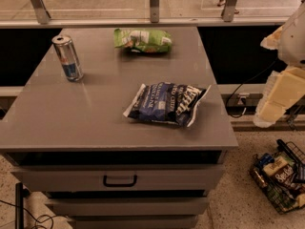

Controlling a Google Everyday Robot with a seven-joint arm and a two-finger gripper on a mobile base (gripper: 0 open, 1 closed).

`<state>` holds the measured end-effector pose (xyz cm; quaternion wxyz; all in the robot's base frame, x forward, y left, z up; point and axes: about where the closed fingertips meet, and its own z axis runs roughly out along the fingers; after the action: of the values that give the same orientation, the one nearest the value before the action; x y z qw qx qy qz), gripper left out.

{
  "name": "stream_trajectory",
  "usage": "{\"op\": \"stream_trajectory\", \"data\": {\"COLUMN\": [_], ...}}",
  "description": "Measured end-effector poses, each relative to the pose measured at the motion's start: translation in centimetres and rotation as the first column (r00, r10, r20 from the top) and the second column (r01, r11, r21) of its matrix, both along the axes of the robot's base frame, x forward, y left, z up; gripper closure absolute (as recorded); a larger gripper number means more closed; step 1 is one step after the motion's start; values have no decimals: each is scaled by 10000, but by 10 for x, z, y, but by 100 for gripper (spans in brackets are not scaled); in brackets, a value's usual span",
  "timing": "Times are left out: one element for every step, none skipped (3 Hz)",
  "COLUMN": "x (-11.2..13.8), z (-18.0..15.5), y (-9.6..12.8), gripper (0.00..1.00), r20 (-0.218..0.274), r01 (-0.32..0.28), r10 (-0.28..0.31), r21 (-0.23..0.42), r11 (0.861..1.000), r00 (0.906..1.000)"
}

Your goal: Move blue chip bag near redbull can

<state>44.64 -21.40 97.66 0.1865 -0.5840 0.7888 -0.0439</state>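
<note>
The blue chip bag lies flat on the grey table, right of the middle and near the front edge. The redbull can stands upright at the table's left side, well apart from the bag. My gripper is the cream-coloured part hanging at the right edge of the view. It is off the table to the right, beside the bag's side and not touching anything.
A green chip bag lies at the back middle of the table. The table has drawers with a handle below. A wire basket of snacks sits on the floor at the lower right. A railing runs behind the table.
</note>
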Motion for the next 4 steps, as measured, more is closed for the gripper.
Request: {"op": "stream_trajectory", "data": {"x": [22, 42, 56, 63], "z": [-9, -14, -25, -38], "y": [4, 13, 34, 63], "gripper": [0, 0, 0, 0], "r20": [685, 882, 564, 165], "r01": [628, 608, 355, 91], "r10": [-699, -826, -593, -178], "r21": [1008, 2256, 3558, 4251], "r11": [9929, 9723, 9339, 9051], "r00": [9952, 9927, 9966, 9997]}}
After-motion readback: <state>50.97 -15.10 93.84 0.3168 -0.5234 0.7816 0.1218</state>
